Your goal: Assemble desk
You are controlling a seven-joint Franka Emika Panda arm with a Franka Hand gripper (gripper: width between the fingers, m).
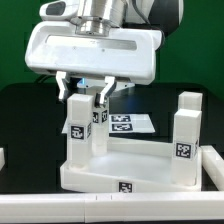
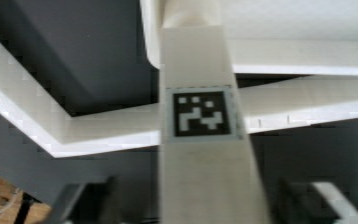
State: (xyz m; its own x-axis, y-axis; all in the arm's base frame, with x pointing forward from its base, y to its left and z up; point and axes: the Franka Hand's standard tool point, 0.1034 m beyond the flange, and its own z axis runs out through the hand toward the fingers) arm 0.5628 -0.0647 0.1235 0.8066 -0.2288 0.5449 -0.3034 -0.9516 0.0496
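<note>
The claw (image 1: 89, 97) stands closed on the top of an upright leg (image 1: 80, 128) left of frame centre in the exterior view, long axis vertical, seated on the desk top (image 1: 120, 172). A second leg (image 1: 184, 138) stands at right; the marker board (image 1: 130, 124) lies behind on the worktop (image 1: 30, 110)

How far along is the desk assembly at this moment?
Done: the desk top carries upright legs, at least three, with a leg at the exterior view's right. In hand: the gripper clamps another leg. Left: whether a fourth leg is missing, I cannot tell.
</note>
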